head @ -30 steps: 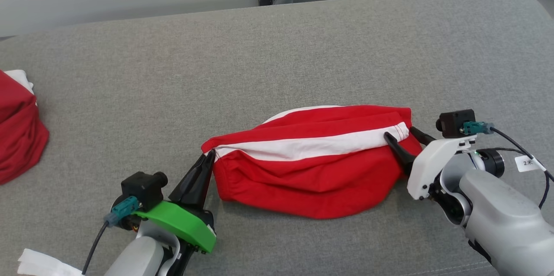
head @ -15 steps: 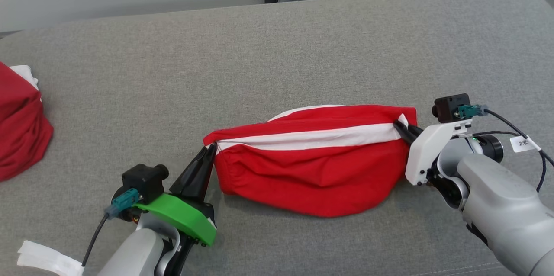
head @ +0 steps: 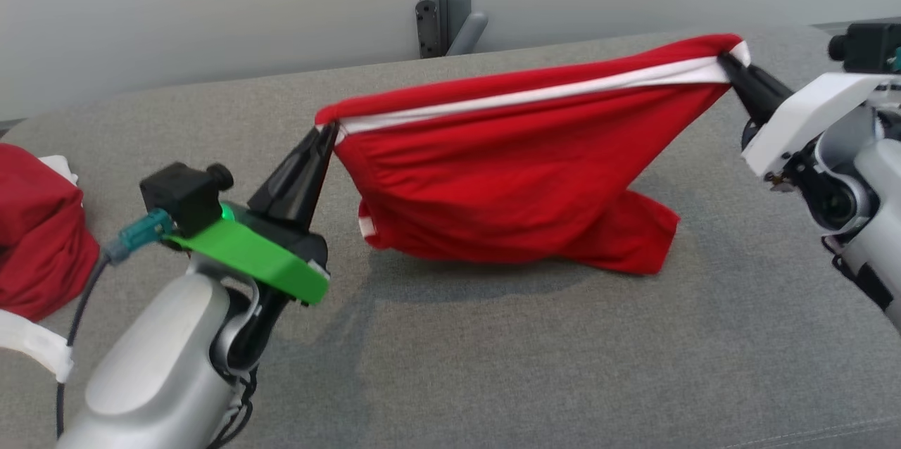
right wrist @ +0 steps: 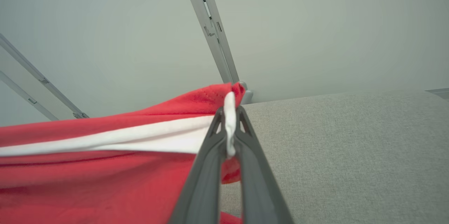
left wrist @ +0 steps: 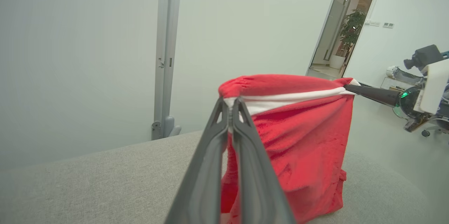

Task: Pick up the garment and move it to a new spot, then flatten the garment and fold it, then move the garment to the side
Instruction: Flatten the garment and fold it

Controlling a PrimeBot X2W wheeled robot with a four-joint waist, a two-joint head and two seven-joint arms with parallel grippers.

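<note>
Left claw [head: 328, 131]: clamped tight on the garment [head: 507, 174] at its white-banded left corner.
Right claw [head: 725, 62]: pinched the opposite corner, held higher.
Garment: hung stretched between both, lower folds on the grey cushion [head: 493, 364].

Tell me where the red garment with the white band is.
In the head view the red garment hangs mid-frame, stretched between the left pincer and the higher right pincer, its lower edge touching the grey cushion.
</note>
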